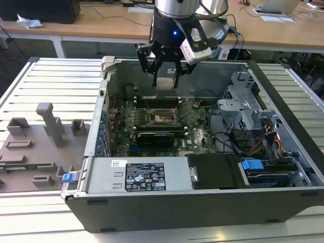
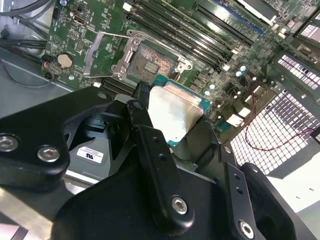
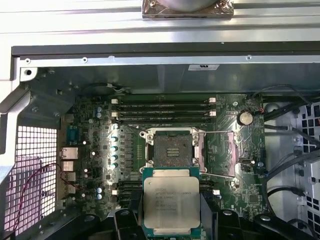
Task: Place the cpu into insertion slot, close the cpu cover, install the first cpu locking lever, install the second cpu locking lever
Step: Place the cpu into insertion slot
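— Gripper (image 2: 172, 119) closest, jaws pinching the cpu (image 3: 171, 202) by its edges, high above the board (image 3: 95, 165).
— So step 1, placing? The insertion slot (image 3: 172, 150) is bare, the cpu cover (image 2: 93, 55) open beside it.
— Yes. I think it needs square alignment w/ the slot first.

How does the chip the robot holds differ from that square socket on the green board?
The chip has a pale silvery face; the socket has a dark centre. The chip is held up in the gripper; the socket sits fixed in the board, empty. Both are square, close in size.
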